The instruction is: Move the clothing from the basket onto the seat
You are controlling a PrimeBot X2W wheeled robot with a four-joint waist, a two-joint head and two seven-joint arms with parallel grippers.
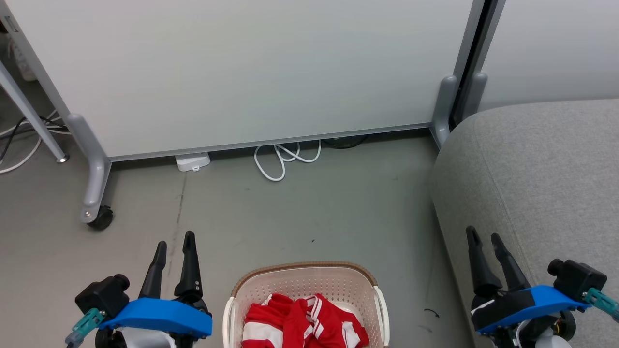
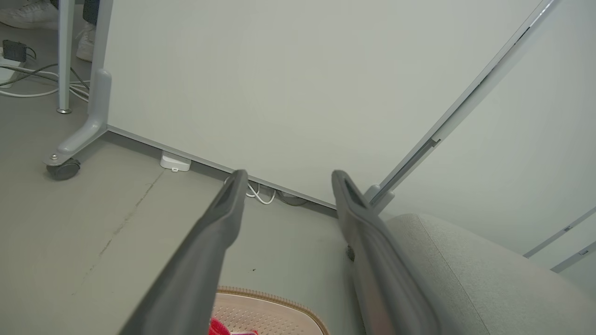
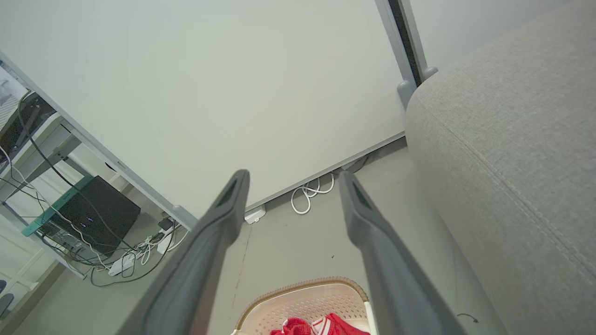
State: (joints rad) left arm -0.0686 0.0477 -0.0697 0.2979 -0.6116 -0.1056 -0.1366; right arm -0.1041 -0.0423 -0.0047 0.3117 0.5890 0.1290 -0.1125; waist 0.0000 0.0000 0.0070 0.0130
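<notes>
Low at the left, left hand point(image 1: 175, 240), released, its two long dark fingers point(image 1: 189, 261) parted and pointing up, nothing between them, over grey floor point(image 1: 290, 212). Low at the right, right hand point(image 1: 483, 234), likewise released and gripping nothing, seen against the front edge of the seat point(image 1: 541, 164), a large grey fabric sofa cushion along the right side. Between the two hands, at the bottom centre, cream perforated basket point(image 1: 304, 266) with brown woven-look rim, standing on the floor near the seat. Inside the basket, the clothing point(image 1: 304, 321): crumpled red sports garments with white stripes, heaped together, touched by neither hand. Further off, a pale partition panel point(image 1: 242, 72) on grey feet, one black caster point(image 1: 101, 218) at the left, a looped white cable point(image 1: 280, 162) and a small white plug box point(image 1: 192, 161) on the floor along its lower edge.
</notes>
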